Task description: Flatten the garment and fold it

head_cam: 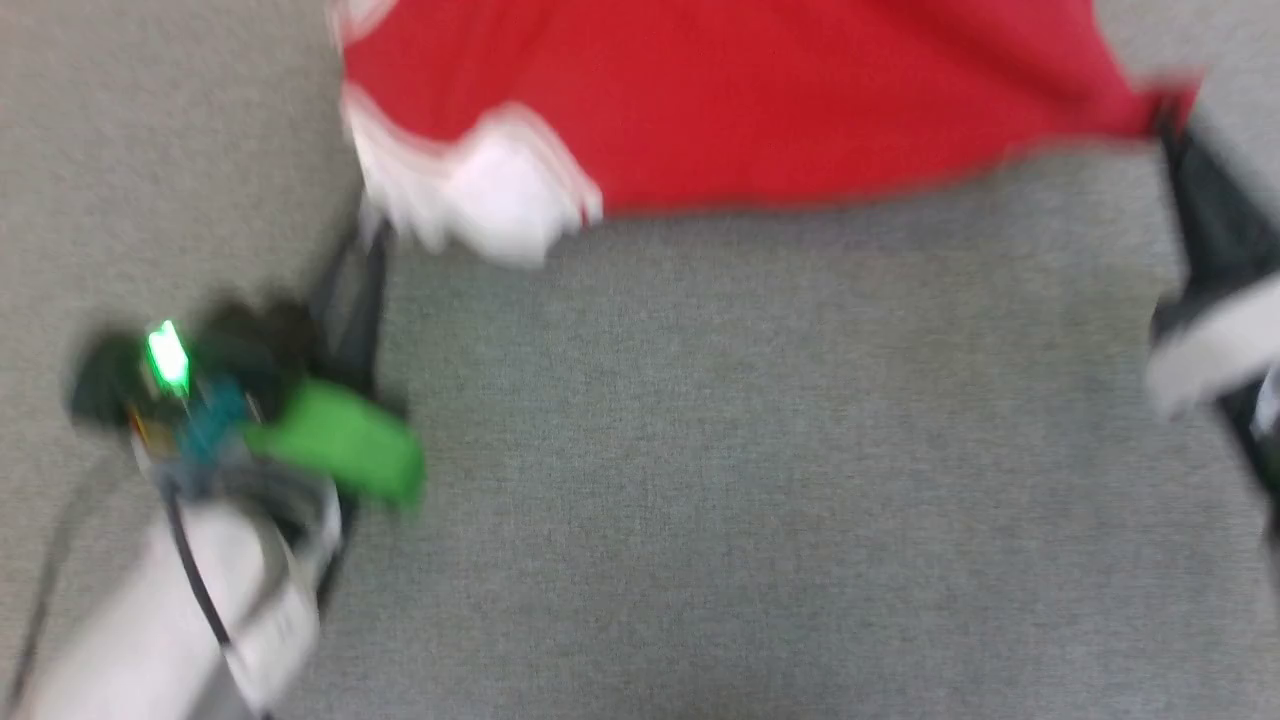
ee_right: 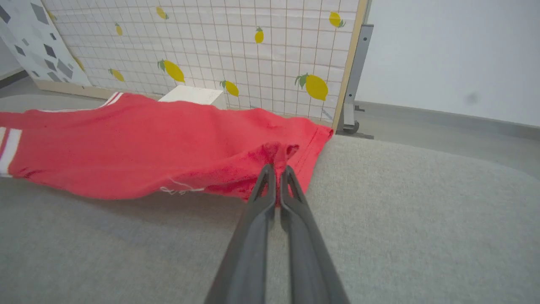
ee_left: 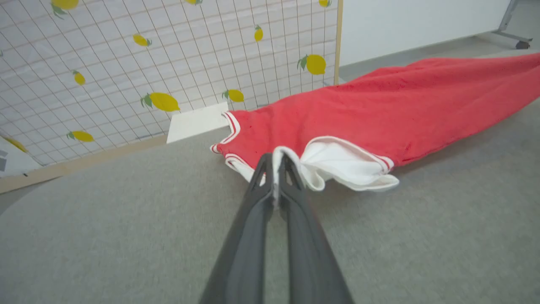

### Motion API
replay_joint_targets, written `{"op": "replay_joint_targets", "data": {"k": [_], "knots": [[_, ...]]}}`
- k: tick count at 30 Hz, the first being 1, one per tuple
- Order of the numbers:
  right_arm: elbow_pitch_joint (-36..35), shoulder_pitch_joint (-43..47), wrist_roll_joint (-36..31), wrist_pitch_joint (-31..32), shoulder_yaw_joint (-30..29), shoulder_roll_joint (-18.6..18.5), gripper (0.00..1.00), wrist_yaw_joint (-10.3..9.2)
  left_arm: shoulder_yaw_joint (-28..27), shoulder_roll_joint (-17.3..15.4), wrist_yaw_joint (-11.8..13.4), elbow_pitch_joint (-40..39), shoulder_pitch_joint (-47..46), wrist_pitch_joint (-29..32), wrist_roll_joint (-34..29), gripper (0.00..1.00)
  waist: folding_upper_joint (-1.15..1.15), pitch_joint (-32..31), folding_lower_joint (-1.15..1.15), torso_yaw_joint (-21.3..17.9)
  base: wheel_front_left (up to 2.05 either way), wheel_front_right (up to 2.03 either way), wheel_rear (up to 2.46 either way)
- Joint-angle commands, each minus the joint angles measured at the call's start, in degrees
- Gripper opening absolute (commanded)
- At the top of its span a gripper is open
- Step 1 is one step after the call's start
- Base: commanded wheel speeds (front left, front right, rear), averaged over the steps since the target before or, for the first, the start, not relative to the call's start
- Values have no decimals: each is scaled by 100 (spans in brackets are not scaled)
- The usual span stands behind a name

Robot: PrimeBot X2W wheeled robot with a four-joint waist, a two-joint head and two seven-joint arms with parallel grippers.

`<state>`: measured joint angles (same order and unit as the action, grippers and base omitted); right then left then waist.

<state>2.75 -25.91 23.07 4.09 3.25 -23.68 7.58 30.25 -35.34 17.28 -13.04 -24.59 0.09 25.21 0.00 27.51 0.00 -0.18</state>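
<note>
The garment (head_cam: 780, 100) is stretching sideways along the far side of the bench (head_cam: 700, 450), the left gripper (ee_left: 276, 160) squeezing its white sleeve and the right gripper (ee_right: 277, 169) squeezing its red corner.

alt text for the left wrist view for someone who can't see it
The left gripper is shut on the white sleeve of a red shirt that stretches away to the right over a grey surface. Behind stands a grid panel printed with lemons.
</note>
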Motion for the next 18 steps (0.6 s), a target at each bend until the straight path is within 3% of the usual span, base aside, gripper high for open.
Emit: {"op": "replay_joint_targets", "data": {"k": [1,6,12,14,18], "knots": [[-144,374,-80,45,-108,136,0,-9,59,-113,73,-69,353,56,92,0,0,-476,0,-67,0,0,0],[-443,1613,-168,313,-461,570,0,-9,313,-159,191,-120,1462,288,510,0,0,-840,0,-68,0,0,0],[-452,2701,-258,911,-701,738,0,-9,681,-154,18,26,2333,794,1178,0,0,-1228,0,-77,0,0,0],[-446,3227,-242,1418,-823,785,0,-9,776,-173,34,76,2743,1089,1547,0,0,-1392,0,-63,0,0,0],[-475,3790,-376,1850,-1014,836,0,-9,854,-274,11,91,3125,1300,1834,0,0,-1565,0,-21,0,0,0]]}}
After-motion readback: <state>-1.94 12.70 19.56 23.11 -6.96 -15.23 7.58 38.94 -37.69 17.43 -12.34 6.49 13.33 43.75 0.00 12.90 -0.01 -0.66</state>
